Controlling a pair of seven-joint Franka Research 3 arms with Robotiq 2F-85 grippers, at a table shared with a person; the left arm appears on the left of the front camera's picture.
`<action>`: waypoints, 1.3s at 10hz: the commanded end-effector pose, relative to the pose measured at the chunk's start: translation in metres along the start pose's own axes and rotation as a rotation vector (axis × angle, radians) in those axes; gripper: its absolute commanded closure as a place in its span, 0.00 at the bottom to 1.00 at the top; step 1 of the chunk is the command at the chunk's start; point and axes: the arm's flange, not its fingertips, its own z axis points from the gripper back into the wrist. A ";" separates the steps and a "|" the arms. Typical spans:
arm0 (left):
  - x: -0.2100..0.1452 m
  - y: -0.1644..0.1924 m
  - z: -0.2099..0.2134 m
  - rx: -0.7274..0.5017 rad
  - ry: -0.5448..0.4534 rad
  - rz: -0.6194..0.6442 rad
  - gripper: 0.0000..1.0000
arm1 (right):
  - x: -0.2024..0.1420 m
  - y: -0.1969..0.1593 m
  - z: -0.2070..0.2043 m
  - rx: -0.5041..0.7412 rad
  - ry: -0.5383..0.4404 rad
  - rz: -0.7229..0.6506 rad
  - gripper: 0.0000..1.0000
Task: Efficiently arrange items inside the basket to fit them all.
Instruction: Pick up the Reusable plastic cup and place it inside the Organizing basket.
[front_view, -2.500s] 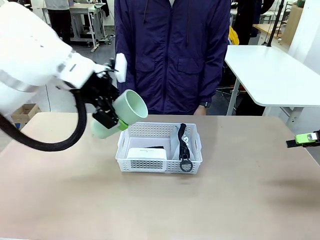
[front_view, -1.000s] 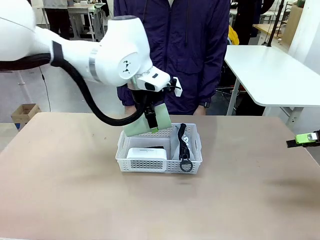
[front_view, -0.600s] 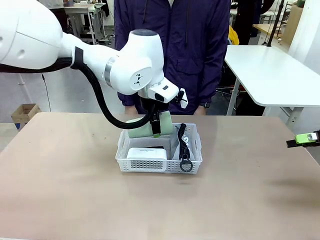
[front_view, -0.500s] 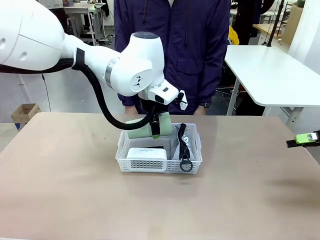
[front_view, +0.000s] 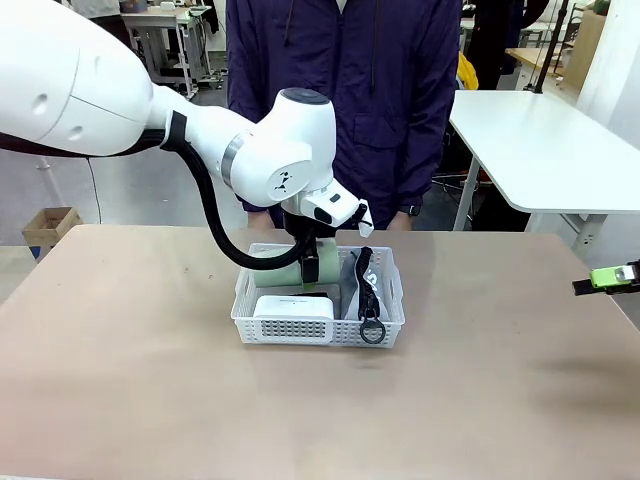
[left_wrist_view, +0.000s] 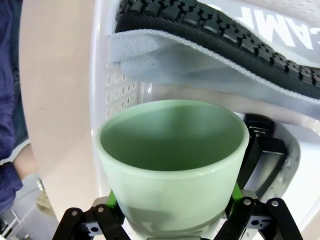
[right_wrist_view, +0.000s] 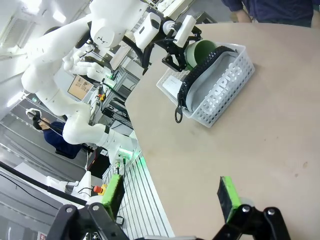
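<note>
The pale green cup (left_wrist_view: 170, 160), clamped in the left gripper (front_view: 310, 265), lies on its side low in the basket (front_view: 385, 320), its rim just beside the grey CAMPUS pouch (right_wrist_view: 220, 90) (strap edge close above). The right gripper (right_wrist_view: 170, 200) hangs open over bare counter (front_view: 480, 400), well apart.

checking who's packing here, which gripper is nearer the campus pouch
Left. The left gripper is inside the basket, clamped on the green cup, right beside the pouch. The right gripper hangs open far off near the table's right edge.
</note>
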 end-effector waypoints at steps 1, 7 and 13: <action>0.010 0.004 -0.002 0.006 0.046 0.017 0.12 | 0.001 0.002 -0.001 0.009 -0.019 0.001 0.00; 0.016 0.001 -0.020 -0.020 0.105 -0.019 0.12 | 0.001 0.002 -0.001 0.009 -0.019 0.001 0.00; 0.017 0.002 -0.024 -0.024 0.108 -0.042 0.00 | 0.001 0.002 -0.001 0.009 -0.019 0.001 0.00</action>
